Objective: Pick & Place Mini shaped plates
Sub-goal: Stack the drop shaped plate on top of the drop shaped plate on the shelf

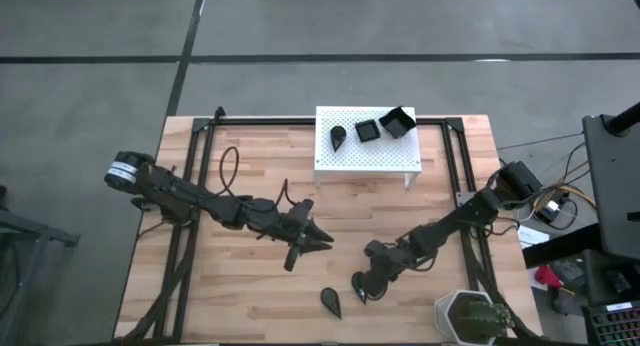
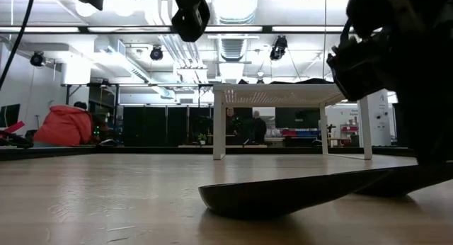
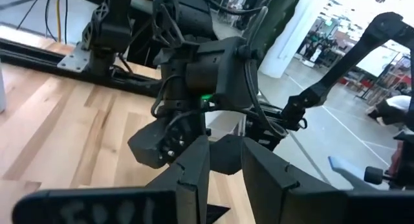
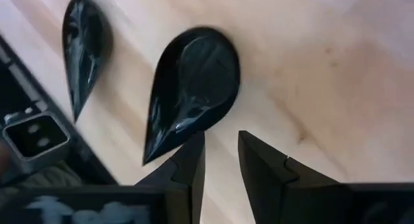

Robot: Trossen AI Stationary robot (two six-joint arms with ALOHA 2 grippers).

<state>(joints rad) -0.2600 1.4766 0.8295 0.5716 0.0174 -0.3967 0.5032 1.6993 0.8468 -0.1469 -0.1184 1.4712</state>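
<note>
Two black teardrop mini plates lie flat on the wooden table near its front edge. In the right wrist view one teardrop plate [image 4: 194, 81] lies just ahead of my right gripper [image 4: 220, 143], and the second teardrop plate [image 4: 84, 49] lies beside it. From above, the second plate [image 1: 331, 302] lies left of my right gripper [image 1: 363, 283], which slants down, open. My left gripper [image 1: 322, 238] hovers level above the table's middle. A narrow gap shows between its fingers [image 3: 194, 179], and I see nothing in it. Three more plates sit on the white stand [image 1: 365, 166]. My right gripper has one fingertip [image 4: 193, 149] in front of the nearer plate's pointed end [image 4: 155, 153]. I cannot tell whether it touches. The plate lies flat on the table, not between the fingers.
On the stand's top are a teardrop plate [image 1: 339, 137], a square plate [image 1: 367, 130] and a tilted square plate [image 1: 397, 121]. A white pot with a green plant [image 1: 470, 316] stands at the front right corner. Bare wood lies between the stand and the grippers.
</note>
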